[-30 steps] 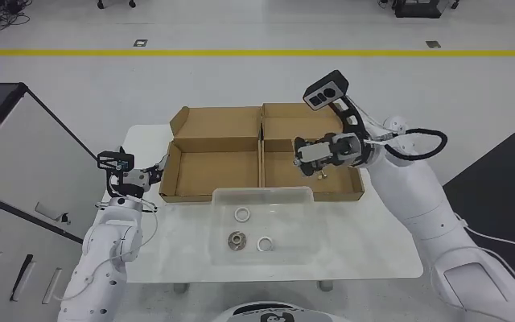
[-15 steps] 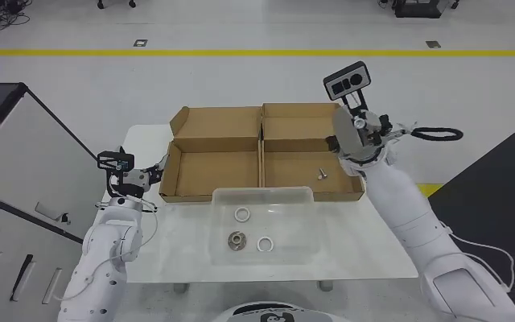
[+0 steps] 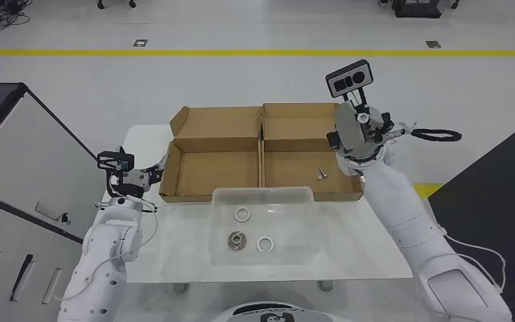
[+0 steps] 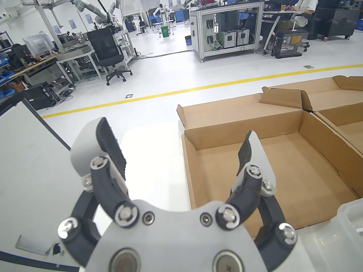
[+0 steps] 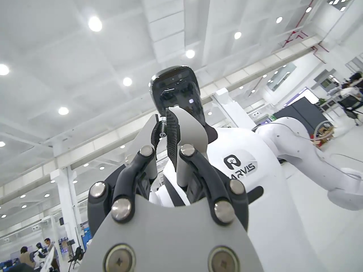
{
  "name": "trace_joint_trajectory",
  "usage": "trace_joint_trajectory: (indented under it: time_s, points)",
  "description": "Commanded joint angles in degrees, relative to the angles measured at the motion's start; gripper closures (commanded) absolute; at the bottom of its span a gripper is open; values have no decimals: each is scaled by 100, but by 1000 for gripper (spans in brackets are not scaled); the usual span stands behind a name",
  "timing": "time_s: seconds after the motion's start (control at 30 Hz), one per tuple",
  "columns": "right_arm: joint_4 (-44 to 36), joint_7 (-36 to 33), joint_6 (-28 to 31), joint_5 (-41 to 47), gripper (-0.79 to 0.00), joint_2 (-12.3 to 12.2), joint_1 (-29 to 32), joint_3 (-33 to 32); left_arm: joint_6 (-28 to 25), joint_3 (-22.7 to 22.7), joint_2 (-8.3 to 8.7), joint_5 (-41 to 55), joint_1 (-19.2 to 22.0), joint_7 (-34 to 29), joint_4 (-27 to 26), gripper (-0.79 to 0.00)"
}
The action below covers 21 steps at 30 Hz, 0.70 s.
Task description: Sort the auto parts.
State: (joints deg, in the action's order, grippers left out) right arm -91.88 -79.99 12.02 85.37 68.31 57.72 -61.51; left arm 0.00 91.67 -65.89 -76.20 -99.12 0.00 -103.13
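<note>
My right gripper point(image 5: 162, 123) is raised and turned upward, shut on a small threaded bolt point(image 5: 161, 128) pinched at its fingertips. In the top view that gripper point(image 3: 352, 130) hangs above the far right corner of the right cardboard box point(image 3: 290, 163). Another small bolt point(image 3: 322, 172) lies on that box's floor. The clear bin point(image 3: 299, 195) in front holds two white rings point(image 3: 242, 214) point(image 3: 265, 243) and a metal hub point(image 3: 236, 239). My left gripper point(image 4: 175, 131) stands open, holding nothing, beside the left cardboard box point(image 4: 286, 168) at its left wall point(image 3: 166, 173).
Both boxes have lids folded open beyond their far sides point(image 3: 217, 122). The white table point(image 3: 354, 241) has bare room right of the bin. A white panel point(image 3: 48, 153) leans off the table's left side.
My right arm has lifted out of the right box and swung its gripper upward; since half a second ago it barely shifted. The left arm has stayed still.
</note>
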Motion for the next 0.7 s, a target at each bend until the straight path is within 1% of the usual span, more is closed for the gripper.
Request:
trace_joint_trajectory:
  time_s: [0.0, 0.07, 0.2, 0.3, 0.37, 0.67]
  points:
    - [18, 31, -33, -322, 0, -13, 8, -91, 0, 0, 0, 0, 0, 0, 0, -785]
    - [28, 68, -85, -686, 0, -35, 15, -188, 0, 0, 0, 0, 0, 0, 0, -785]
    - [-28, 131, -155, -1109, 0, -57, 72, -335, 0, 0, 0, 0, 0, 0, 0, -785]
    - [-85, 139, -183, -1199, 0, -57, 122, -417, 0, 0, 0, 0, 0, 0, 0, -785]
    - [-122, 117, -174, -1112, 0, -45, 155, -456, 0, 0, 0, 0, 0, 0, 0, -785]
    - [-242, -37, 14, 375, 0, 150, 335, -372, 0, 0, 0, 0, 0, 0, 0, -785]
